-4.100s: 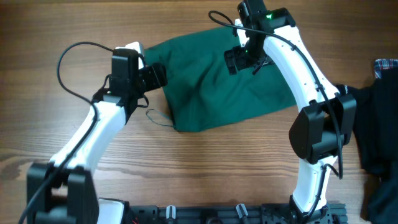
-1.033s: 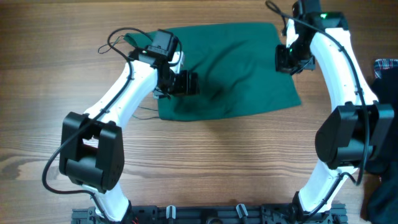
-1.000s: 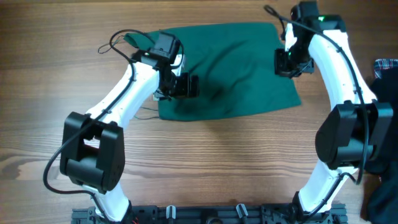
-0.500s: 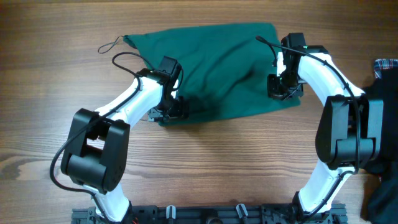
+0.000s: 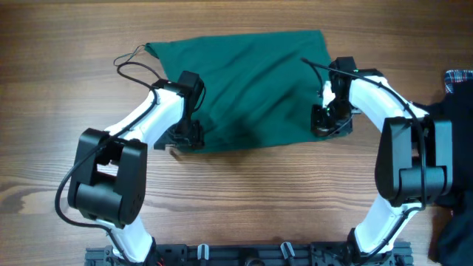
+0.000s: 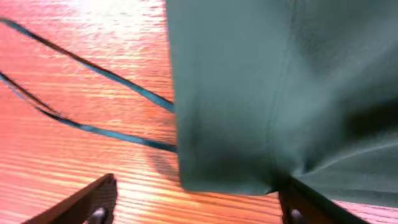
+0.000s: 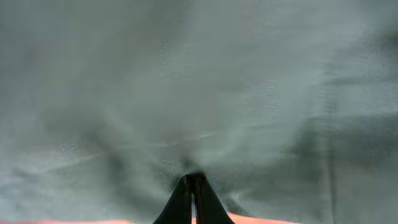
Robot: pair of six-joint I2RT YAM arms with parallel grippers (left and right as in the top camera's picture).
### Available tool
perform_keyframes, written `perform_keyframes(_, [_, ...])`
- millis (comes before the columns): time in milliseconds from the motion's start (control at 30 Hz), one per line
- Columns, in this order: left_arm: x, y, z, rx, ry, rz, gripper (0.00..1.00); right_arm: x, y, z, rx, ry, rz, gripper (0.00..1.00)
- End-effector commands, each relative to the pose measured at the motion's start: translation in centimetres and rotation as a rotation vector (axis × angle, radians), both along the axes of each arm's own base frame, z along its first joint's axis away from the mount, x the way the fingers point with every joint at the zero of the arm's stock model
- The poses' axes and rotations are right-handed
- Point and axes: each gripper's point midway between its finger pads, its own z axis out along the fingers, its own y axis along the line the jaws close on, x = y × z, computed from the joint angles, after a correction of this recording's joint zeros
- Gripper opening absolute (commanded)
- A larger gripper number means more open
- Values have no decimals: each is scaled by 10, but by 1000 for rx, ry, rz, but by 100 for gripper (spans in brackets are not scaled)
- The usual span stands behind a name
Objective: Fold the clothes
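Note:
The clothes (image 5: 251, 81), one dark green garment, lie spread flat across the far half of the table, with a thin cord loop (image 5: 127, 56) trailing from the far left corner. My left gripper (image 5: 185, 136) is at the near left corner and stands open. In the left wrist view that corner (image 6: 224, 168) lies between the wide-apart fingers (image 6: 93, 205), close to the right one, and two thin cords (image 6: 93, 127) cross the wood beside it. My right gripper (image 5: 324, 125) sits near the right front edge, shut, its fingertips (image 7: 193, 179) pinched into puckered green fabric (image 7: 199, 81).
A black garment (image 5: 452, 148) and a blue-red plaid cloth (image 5: 460, 77) lie at the right edge of the table. A black rail (image 5: 259, 255) runs along the near edge between the arm bases. Bare wood (image 5: 244, 192) lies in front of the garment.
Both grippers have come nearer along the garment, from its far left and far middle to its near corners. The left jaws have widened a little. The right has shut.

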Motion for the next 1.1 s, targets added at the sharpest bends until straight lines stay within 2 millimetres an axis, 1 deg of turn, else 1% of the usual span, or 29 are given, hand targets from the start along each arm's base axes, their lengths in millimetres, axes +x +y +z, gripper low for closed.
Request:
perform_keyframes(0, [17,6,30,-1,-93,16,87,-30,31,-9,69,103,50,4])
perform_keyframes(33, [20,5,42,-12,-131,17,87,-34,33,-9,54,118,57,4])
perform_keyframes(100, [27,2,73,-51,-242,27,88,-46,43,-10,9,147,101,4])
perform_keyframes(133, [31,-2,87,-82,-298,45,88,-48,45,-9,-21,140,125,5])
perform_keyframes(167, [36,-14,99,-163,-343,43,86,-45,44,-4,-49,120,126,4])
perform_keyframes(200, [40,-25,106,-230,-367,38,86,-39,46,3,-48,91,129,4])
perform_keyframes(233, [43,-34,108,-280,-377,32,85,-34,47,10,-44,62,130,4])
perform_keyframes(267, [46,-41,108,-315,-386,28,85,-24,45,21,-56,11,129,4])
perform_keyframes(300, [50,-43,105,-317,-389,27,84,-15,40,33,-83,-46,130,9])
perform_keyframes(367, [51,-43,84,-301,-338,32,84,4,33,52,-128,-149,130,29])
perform_keyframes(400, [50,-44,75,-299,-308,33,85,8,32,55,-135,-173,141,40])
perform_keyframes(433, [48,-46,59,-295,-261,35,86,14,31,56,-143,-204,165,47])
perform_keyframes(467, [46,-46,48,-286,-228,39,86,18,31,56,-141,-219,175,50])
perform_keyframes(500, [44,-46,35,-276,-192,43,86,22,29,56,-143,-233,167,50])
perform_keyframes(533, [40,-48,16,-277,-138,49,86,29,26,56,-154,-256,156,49])
perform_keyframes(600, [33,-55,-11,-304,-55,60,87,42,14,58,-178,-302,120,41])
perform_keyframes(633, [32,-57,-17,-310,-37,64,87,45,10,58,-179,-307,108,38])
perform_keyframes(667, [30,-57,-22,-308,-23,66,87,48,3,57,-181,-315,93,32])
perform_keyframes(733, [30,-56,-23,-307,-20,66,87,52,-8,55,-187,-323,92,18])
perform_keyframes(767, [28,-56,-23,-304,-14,67,87,54,-15,53,-190,-321,88,14])
perform_keyframes(800, [25,-52,-24,-286,-6,68,87,56,-21,50,-193,-318,74,11])
perform_keyframes(867, [15,-34,-31,-190,13,65,88,57,-28,43,-203,-319,57,10])
perform_keyframes(967, [-3,1,-44,-21,34,50,89,58,-37,36,-211,-308,38,10])
perform_keyframes(1067, [-12,29,-48,77,46,64,89,56,-47,31,-250,-287,30,11])
